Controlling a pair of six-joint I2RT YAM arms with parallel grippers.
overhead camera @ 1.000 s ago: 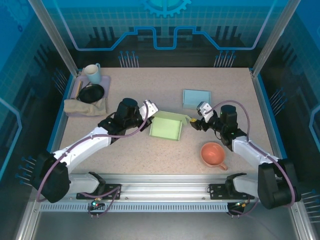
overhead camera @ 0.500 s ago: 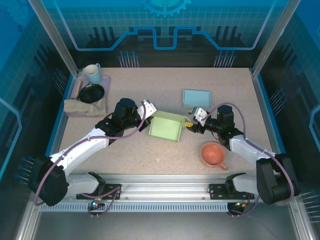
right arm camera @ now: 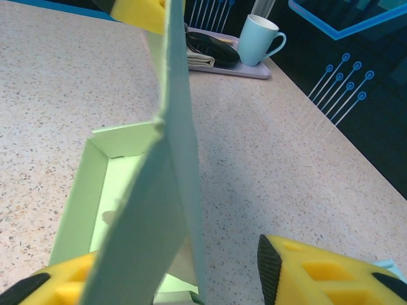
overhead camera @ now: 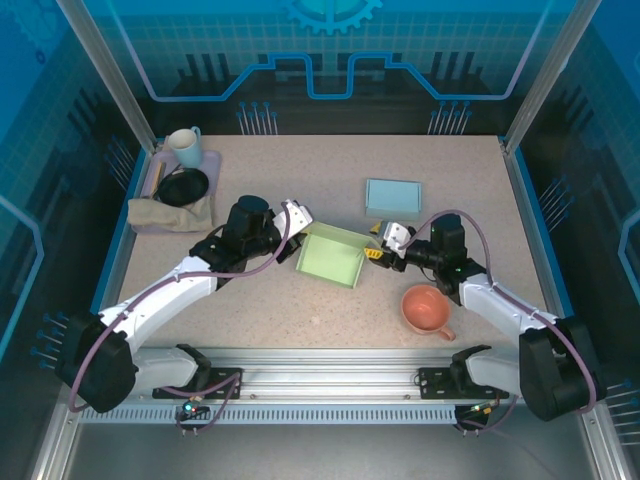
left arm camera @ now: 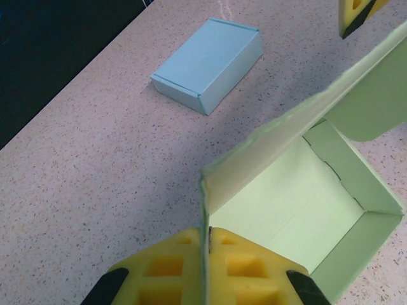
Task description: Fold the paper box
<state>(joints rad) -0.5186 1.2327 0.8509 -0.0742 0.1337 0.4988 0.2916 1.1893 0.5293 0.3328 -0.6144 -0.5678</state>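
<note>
The light green paper box [overhead camera: 332,258] lies open-topped mid-table. My left gripper [overhead camera: 297,215] is shut on the box's upright left wall; in the left wrist view the yellow pads [left arm camera: 159,267] pinch that thin wall at the gripper [left arm camera: 208,238], with the box's inside [left arm camera: 299,190] beyond. My right gripper [overhead camera: 378,245] is at the box's right end, open. In the right wrist view a raised flap [right arm camera: 172,159] stands between its fingers [right arm camera: 305,273], with a gap of table showing beside the right pad. The right gripper [right arm camera: 165,279] straddles this flap.
A closed pale blue box [overhead camera: 392,195] lies behind the green one, also in the left wrist view [left arm camera: 206,63]. An orange cup [overhead camera: 425,308] sits by the right arm. At back left a tray holds a mug [overhead camera: 185,145], a black bowl [overhead camera: 183,186] and a cloth [overhead camera: 170,213].
My right gripper has moved left to the box's right flap and its jaws have narrowed around it. The left gripper keeps its hold and has shifted only slightly.
</note>
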